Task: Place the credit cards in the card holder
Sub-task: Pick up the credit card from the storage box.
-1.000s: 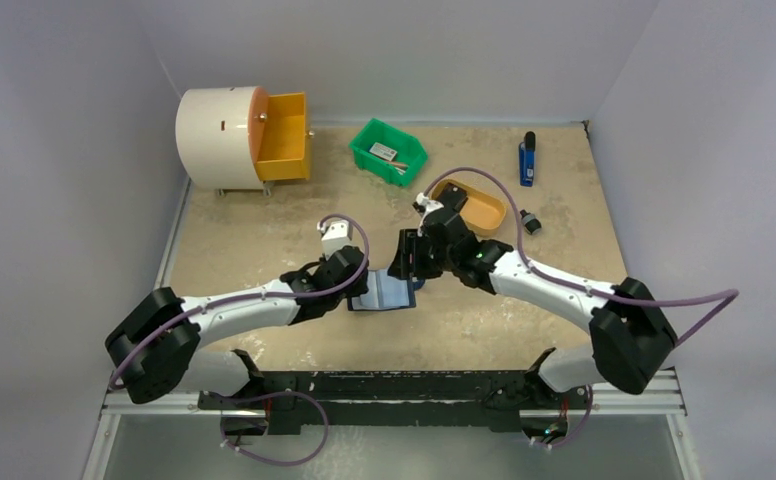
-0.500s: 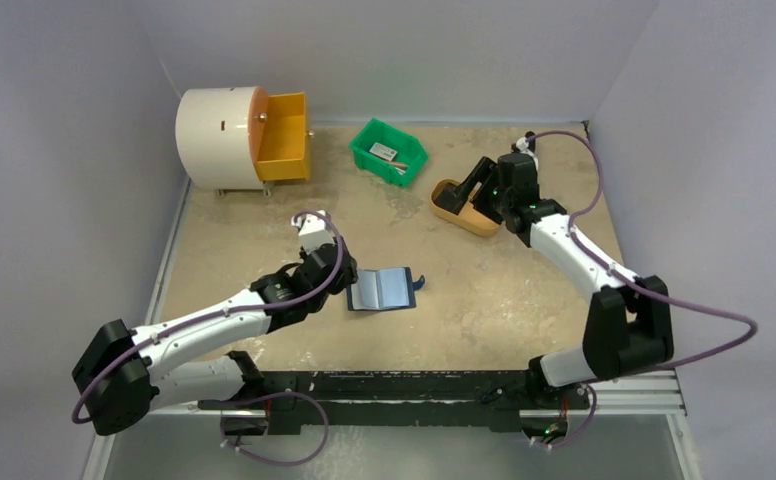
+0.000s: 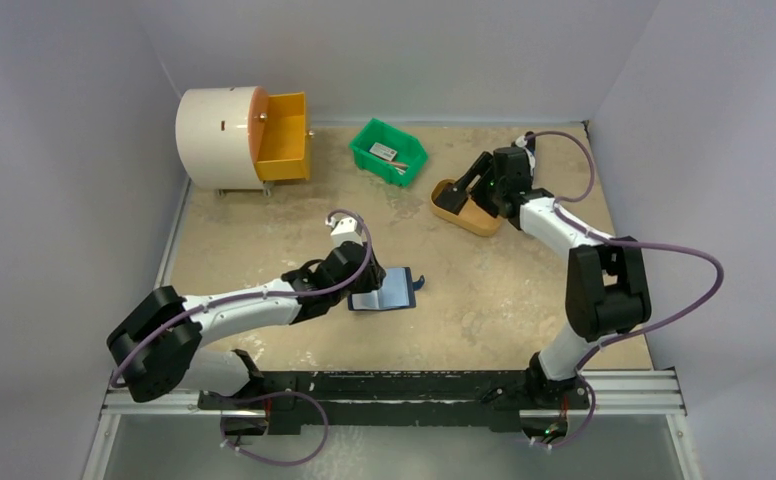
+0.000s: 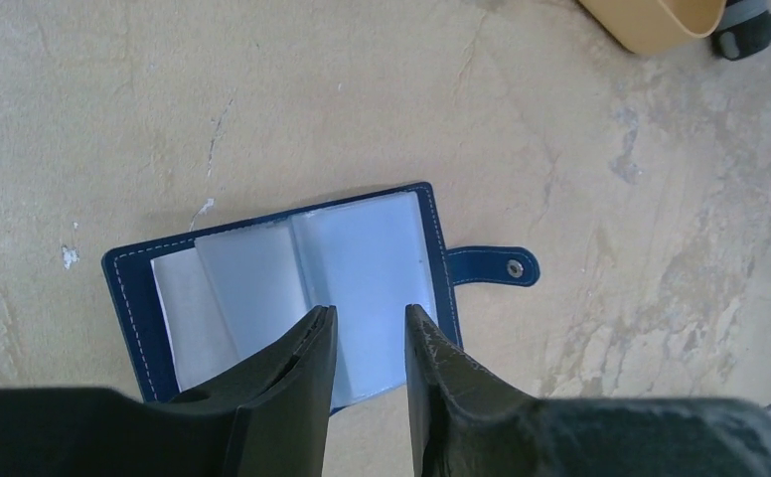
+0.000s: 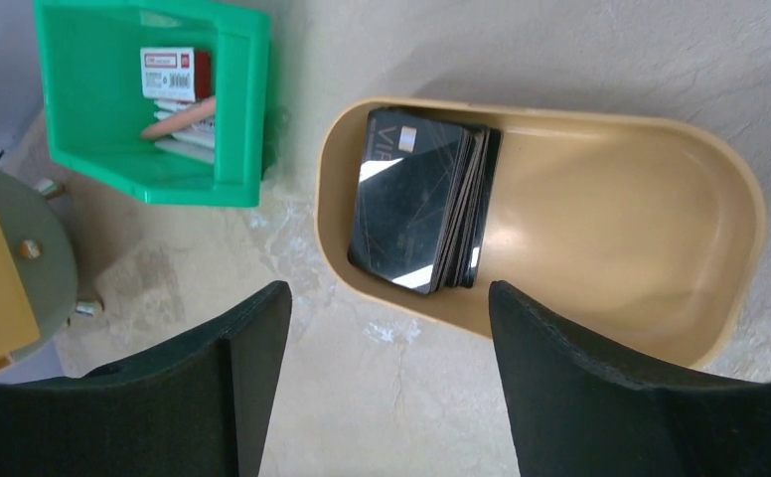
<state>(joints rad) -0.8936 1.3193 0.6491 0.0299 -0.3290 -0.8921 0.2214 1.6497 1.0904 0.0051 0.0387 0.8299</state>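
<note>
Card holder (image 3: pixel 392 288) first, seen from above: its left part is hidden under the left gripper (image 3: pixel 362 290), so only the right half and a small tab show. Those jaws cannot be read from up here. The right gripper (image 3: pixel 461 192) hangs over the tan tray (image 3: pixel 479 222), well apart from the card holder. Its fingers are too small and dark to judge from this view.

From the left wrist, the card holder (image 4: pixel 362 248) lies opened flat on the table (image 4: pixel 113 119), directly ahead of and partly beneath the fingertips (image 4: pixel 320 323). It is a navy cover with pale stitching, and clear sleeves are fanned inside it. Its long axis runs crosswise to the jaws, tilted slightly. The snap tab (image 4: pixel 491 266) with its light stud (image 4: pixel 513 266) points off to the jaws' right. The left gripper (image 4: pixel 370 316) has its jaws a narrow gap apart, and the sleeve and bare table show between them. The fingers cover part of the near edge of the card holder. I cannot tell whether the tips press on the sleeve.

From the right wrist, the card holder is out of sight. The right gripper (image 5: pixel 386 293) has its jaws spread wide, holding nothing. A stack of black credit cards (image 5: pixel 416 199) lies just ahead of the jaws, in the left end of the tan tray (image 5: pixel 640 199). How many cards there are is hard to make out, and their print is mostly unreadable. A green bin (image 5: pixel 252 109) sits beyond the left finger, cut off by the frame.
</note>
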